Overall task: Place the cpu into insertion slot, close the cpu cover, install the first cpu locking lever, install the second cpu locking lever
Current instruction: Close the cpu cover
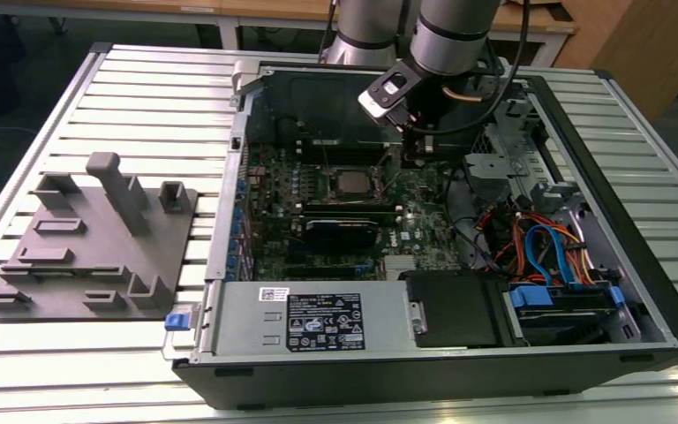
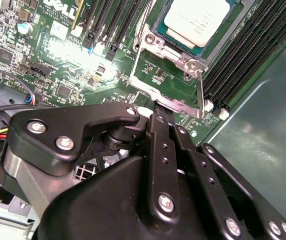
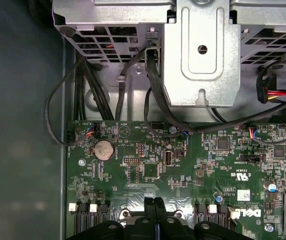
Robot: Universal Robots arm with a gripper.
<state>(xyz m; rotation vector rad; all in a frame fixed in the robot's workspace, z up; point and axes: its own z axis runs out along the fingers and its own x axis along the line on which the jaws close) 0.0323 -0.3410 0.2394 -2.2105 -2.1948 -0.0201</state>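
So the open computer case (image 1: 433, 371) is lying flat on the slatted tabletop (image 1: 139, 79), with a grey plastic fixture tray (image 1: 92, 256) sitting just beside it on the exterior view's left. The arm comes down from the far side and the gripper (image 1: 415, 152) hangs low over the motherboard (image 1: 422, 221), a bit to the exterior view's right of the socket.

The cpu (image 2: 197, 20) is sitting in the insertion slot (image 2: 158, 24), pale metal top facing up. You can spot it in the exterior view too (image 1: 348, 183), near the middle of the board. The cpu cover (image 2: 167, 51) looks to be lying down flat around it, its silver frame hugging the chip's edges.

In both wrist views the gripper (image 2: 155, 107) (image 3: 155, 202) has its fingers pressed together, no real gap between them. In the second wrist view the tips sit right at the flat metal end of a locking lever (image 2: 202, 92), whose thin rod runs along the side of the socket next to the black memory slots (image 2: 247, 45). Honestly can't tell if the tips are touching that tab or just hovering over it.

The first wrist view also shows a coin battery (image 3: 103, 149) on the green board, and a metal drive cage (image 3: 202, 55) with black cables (image 3: 58, 115) looping out from under it.
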